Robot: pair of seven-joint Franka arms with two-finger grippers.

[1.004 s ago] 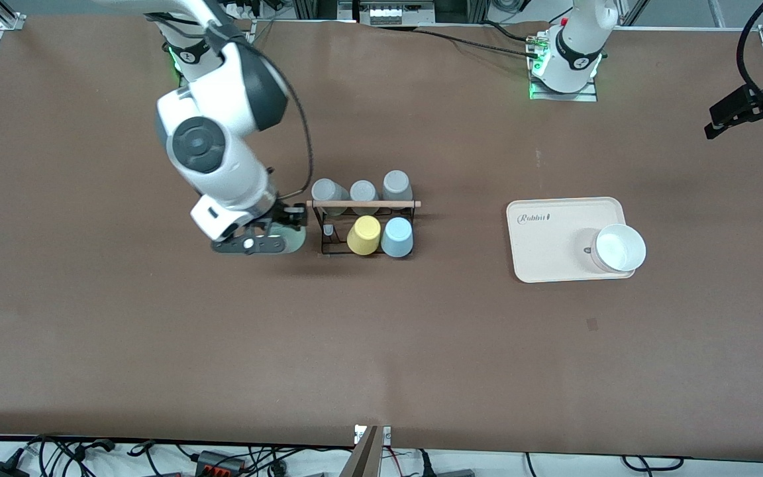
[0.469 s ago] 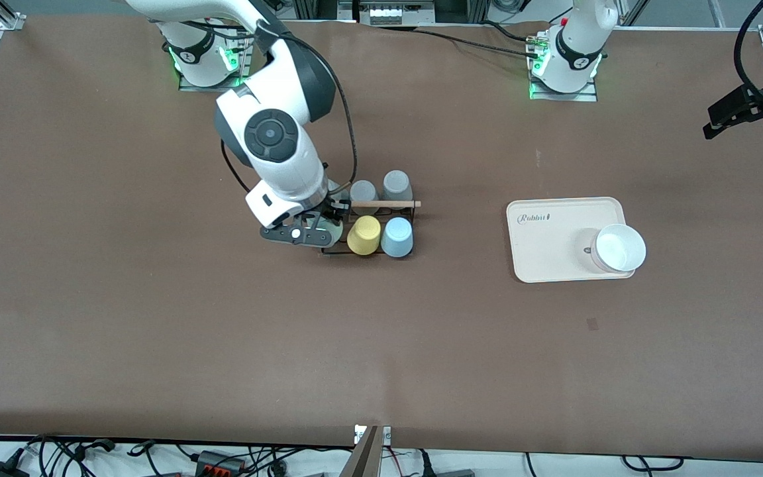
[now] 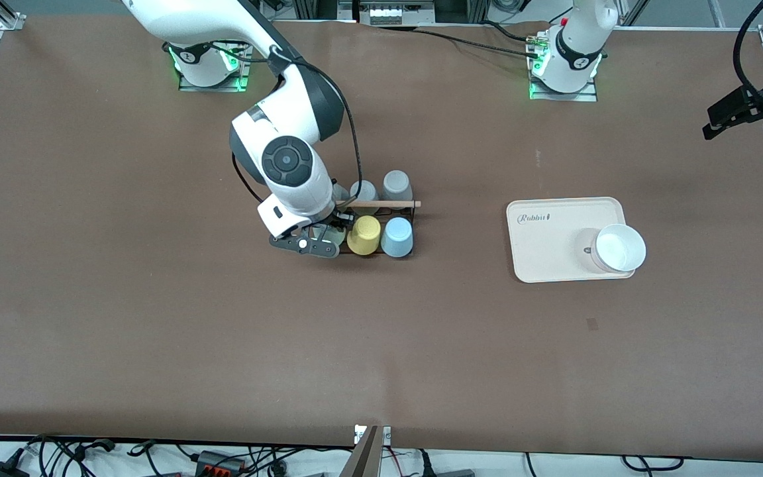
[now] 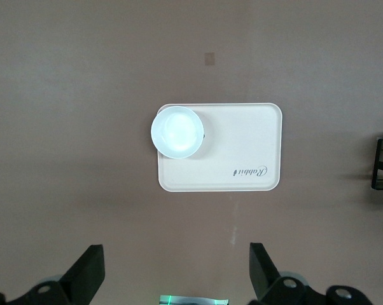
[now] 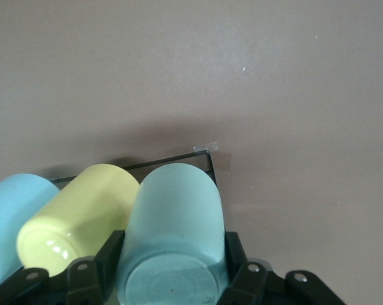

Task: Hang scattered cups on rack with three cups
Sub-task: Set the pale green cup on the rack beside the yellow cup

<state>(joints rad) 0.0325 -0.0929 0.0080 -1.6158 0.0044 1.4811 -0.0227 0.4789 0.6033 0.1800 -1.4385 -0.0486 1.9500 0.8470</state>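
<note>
Mint cup point(image 5: 172, 229) sits upside down between the right gripper's point(image 5: 172, 264) fingers point(image 5: 109, 251), clamped, at the rack's point(image 3: 381, 204) end, just beside the yellow cup point(image 3: 363, 235). Blue cup point(image 3: 397, 237) hangs next along. Left gripper point(image 4: 175, 273) waits high over the tray point(image 4: 242, 152), fingers spread, holding nothing.

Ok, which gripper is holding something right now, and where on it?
The right gripper clamps the mint green cup across its sides near the base, over the rack. The left gripper is open, empty.
</note>
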